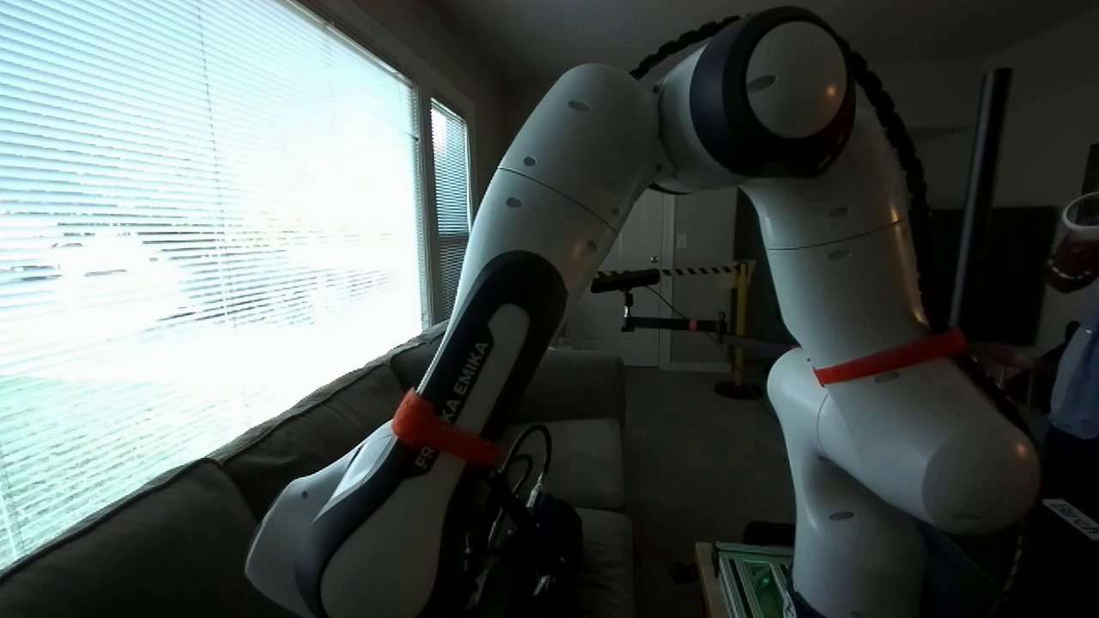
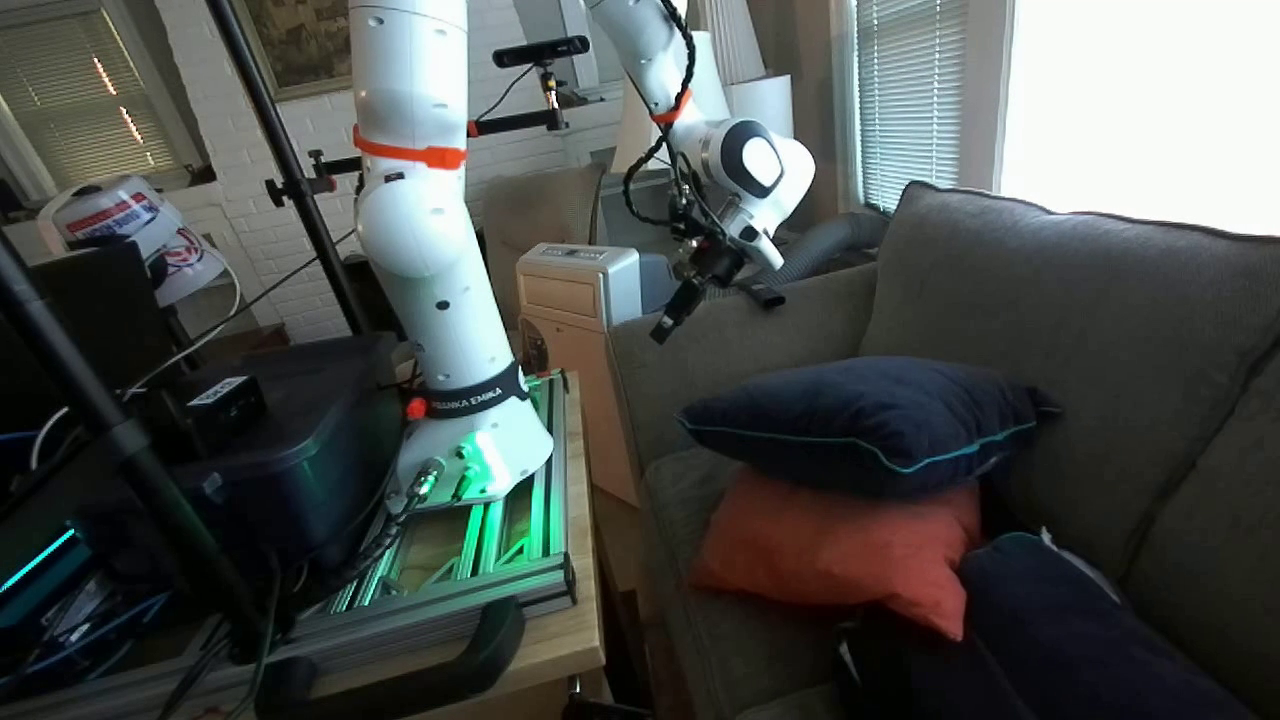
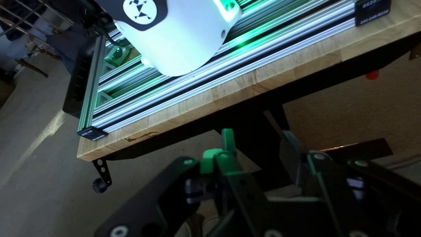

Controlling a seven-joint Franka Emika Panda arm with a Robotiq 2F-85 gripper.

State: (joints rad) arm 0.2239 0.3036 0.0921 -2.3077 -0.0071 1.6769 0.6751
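Observation:
My gripper (image 3: 261, 140) stands open in the wrist view, a wide gap between its two fingers. The left finger (image 3: 229, 140) is lit green, and the right one is dark. Nothing is between them; dark table parts and floor show through the gap. In an exterior view the gripper (image 2: 718, 312) hangs in the air, pointing down, near the arm of the grey sofa (image 2: 740, 335). A dark blue pillow (image 2: 860, 410) with a teal edge lies on an orange pillow (image 2: 840, 550) on the seat, apart from the gripper. Elsewhere the forearm and frame edge hide the fingertips.
The robot base (image 3: 184, 36) is fixed to metal rails on a wooden table (image 3: 230, 93). Another dark blue pillow (image 2: 1080, 630) lies at the sofa's front. A white portable unit (image 2: 575, 290) stands by the sofa arm. A camera stand (image 2: 525, 120) rises behind.

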